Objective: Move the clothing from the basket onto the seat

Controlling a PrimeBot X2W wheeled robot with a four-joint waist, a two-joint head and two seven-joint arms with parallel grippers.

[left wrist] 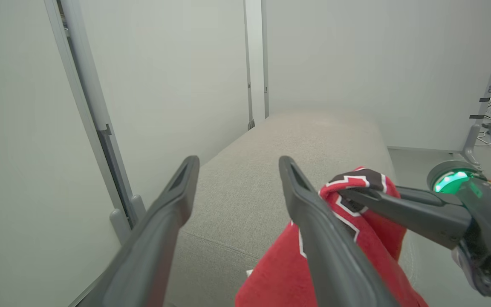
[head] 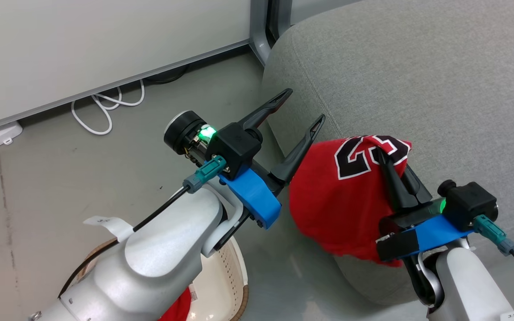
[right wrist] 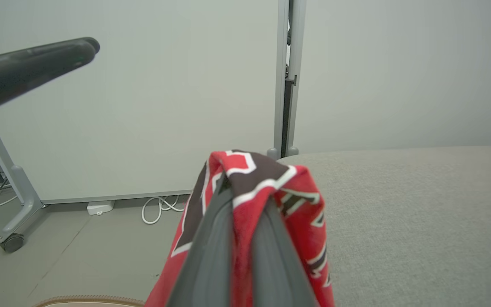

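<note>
bright, even, diffuse indoor light; shadows are soft and faint on the large light grey fabric sofa [head: 417, 67]. a green indicator lamp [head: 206, 132] blooms. near the wrist lenses the long dark fingers [left wrist: 160, 226] of the left gripper [left wrist: 238, 162] and the red jersey with black-and-white number [right wrist: 249, 179] blur; the grey metal panel post [left wrist: 88, 98] leans at the edge.

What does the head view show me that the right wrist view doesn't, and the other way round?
Head view adds: the left gripper whole, fingers spread and empty beside the jersey, and the basket's perforated inside with more red cloth in it. Right wrist view adds: a wheeled stand leg at its left. Both: the right gripper, fingers shut on the jersey's numbered part, the seat behind it, and the looped white cable.
</note>
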